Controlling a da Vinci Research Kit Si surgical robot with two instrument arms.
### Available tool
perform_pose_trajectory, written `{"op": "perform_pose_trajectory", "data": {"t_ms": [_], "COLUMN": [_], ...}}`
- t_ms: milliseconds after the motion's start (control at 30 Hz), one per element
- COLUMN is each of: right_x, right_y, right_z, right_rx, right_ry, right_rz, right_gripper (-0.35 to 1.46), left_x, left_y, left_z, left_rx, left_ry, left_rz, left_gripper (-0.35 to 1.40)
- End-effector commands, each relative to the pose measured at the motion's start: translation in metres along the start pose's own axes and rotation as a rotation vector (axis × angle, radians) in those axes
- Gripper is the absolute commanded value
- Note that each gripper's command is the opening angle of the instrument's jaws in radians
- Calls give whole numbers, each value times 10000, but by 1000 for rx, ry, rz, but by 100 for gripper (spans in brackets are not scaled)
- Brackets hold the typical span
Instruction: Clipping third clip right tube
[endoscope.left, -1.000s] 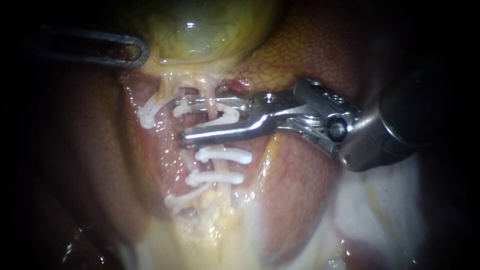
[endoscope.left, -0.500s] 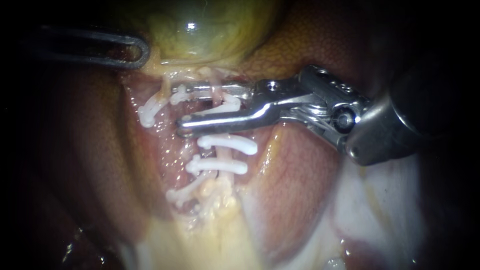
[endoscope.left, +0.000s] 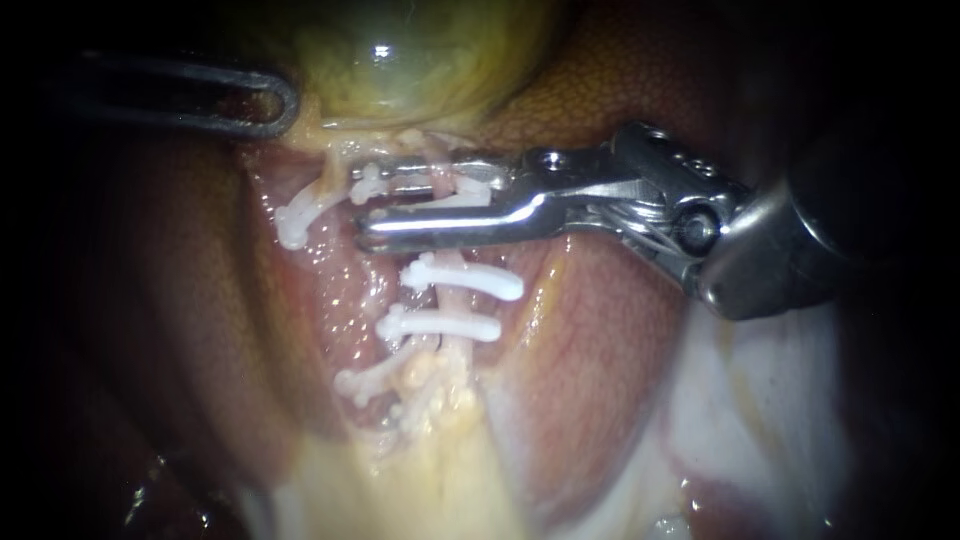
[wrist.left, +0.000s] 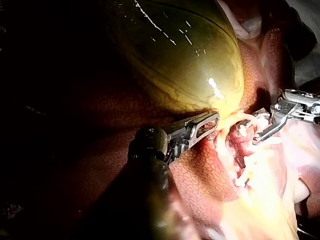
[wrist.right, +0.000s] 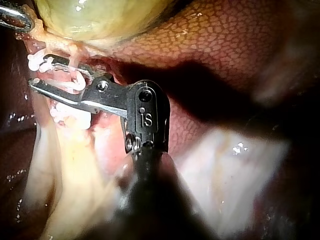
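Right instrument (endoscope.left: 360, 205) reaching in level from the right, wrist angled, jaws clamped on a white clip (endoscope.left: 368, 184) astride the right tube (endoscope.left: 452, 303), just below the gallbladder (endoscope.left: 400, 60), left instrument (endoscope.left: 285, 100) lying flat at the gallbladder's lower edge

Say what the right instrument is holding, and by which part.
A white clip, gripped by its two legs between the jaws of the right instrument, astride the right tube.
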Motion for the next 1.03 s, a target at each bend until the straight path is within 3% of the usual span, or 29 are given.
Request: {"op": "perform_pose_trajectory", "data": {"t_ms": [33, 400, 633, 733, 1033], "right_x": [-1, -5, -17, -18, -18], "right_y": [1, 1, 1, 1, 1], "right_z": [-1, -3, -1, -1, -1], "right_rx": [1, 1, -2, -7, -7], "right_ry": [0, -1, -11, -28, -28], "right_rz": [7, 40, 74, 74, 73], "right_gripper": [4, -35, -35, -35, -35], "left_x": [0, 0, 0, 0, 0], "left_y": [0, 0, 0, 0, 0], "left_z": [0, 0, 0, 0, 0], "left_rx": [0, 1, 1, 1, 1], "left_ry": [0, 0, 0, 0, 0], "left_rz": [0, 0, 0, 0, 0], "left_gripper": [-35, -35, -35, -35, -35]}}
